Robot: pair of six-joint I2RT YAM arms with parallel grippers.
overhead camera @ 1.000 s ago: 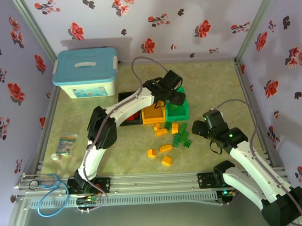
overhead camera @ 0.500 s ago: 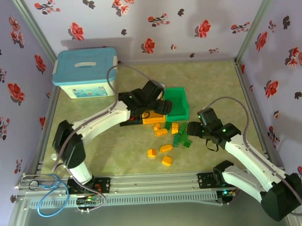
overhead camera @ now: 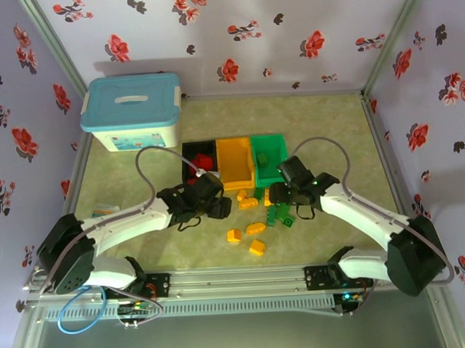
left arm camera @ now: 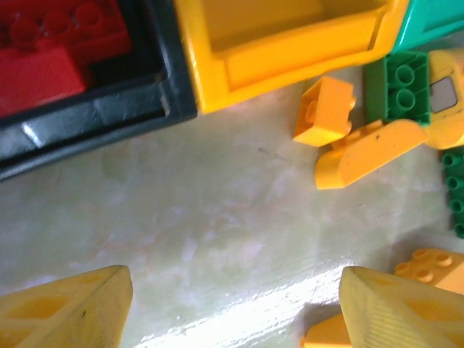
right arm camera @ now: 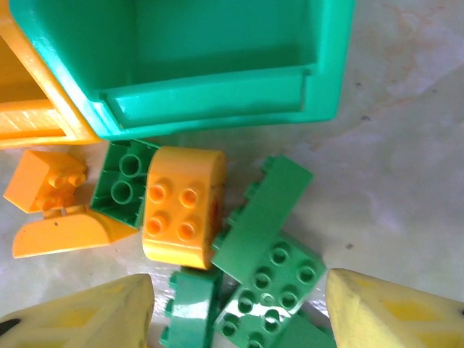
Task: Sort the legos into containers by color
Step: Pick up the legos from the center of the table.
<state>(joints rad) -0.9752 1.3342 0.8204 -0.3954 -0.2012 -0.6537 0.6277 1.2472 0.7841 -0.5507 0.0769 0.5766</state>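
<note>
Legos (overhead camera: 256, 228) lie loose on the worktop (overhead camera: 330, 125) before the three containers (overhead camera: 234, 160). Left hand (left arm camera: 232, 312) and right hand (right arm camera: 239, 319): fingers wide apart, nothing held.

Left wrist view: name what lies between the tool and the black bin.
Bare table only, between left tool and black bin, in the left wrist view.

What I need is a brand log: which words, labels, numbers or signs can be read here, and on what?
None can be read.
Front label of the white box: coloured print, too blurred.
Packet at the table's left edge: print too small.
Grey sticker on a yellow brick: nothing legible.
</note>
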